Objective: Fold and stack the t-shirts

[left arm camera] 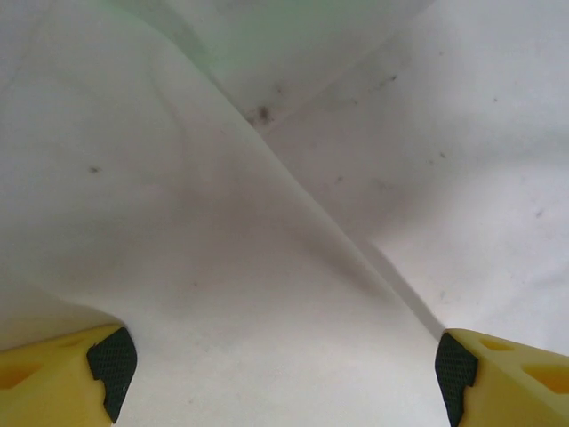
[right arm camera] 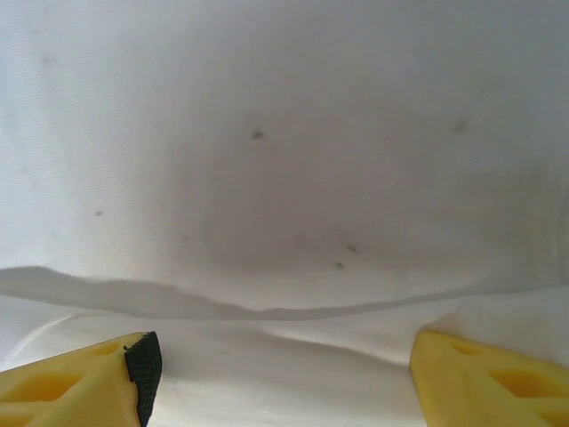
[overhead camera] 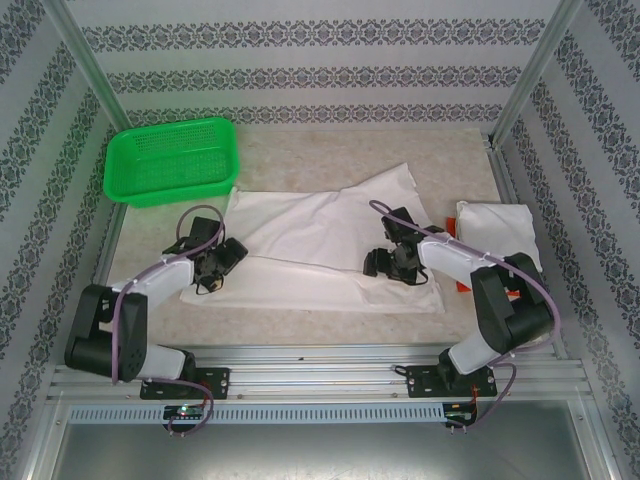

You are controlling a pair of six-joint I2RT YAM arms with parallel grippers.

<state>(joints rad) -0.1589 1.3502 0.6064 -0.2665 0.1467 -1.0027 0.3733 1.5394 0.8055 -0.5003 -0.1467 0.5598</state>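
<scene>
top external: t-shirt (overhead camera: 320, 225), perhaps marbled table (overhead camera: 300, 155), patterned walls (overhead camera: 300, 60)

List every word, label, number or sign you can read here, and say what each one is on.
No readable text anywhere.
The spread white cloth t-shirt is plain but for small dark specks.
The green plastic mesh basket bears no label.
The folded white shirt shows no print.
The wall's patterned bands are ornament, not letters.

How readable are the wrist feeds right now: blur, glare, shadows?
Left wrist: soft focus, the white t-shirt washed out, one shadowed fold running diagonally. Right wrist: blurry, low contrast, a shadowed crease across the t-shirt. Top external: sharp, evenly lit, no glare.
</scene>
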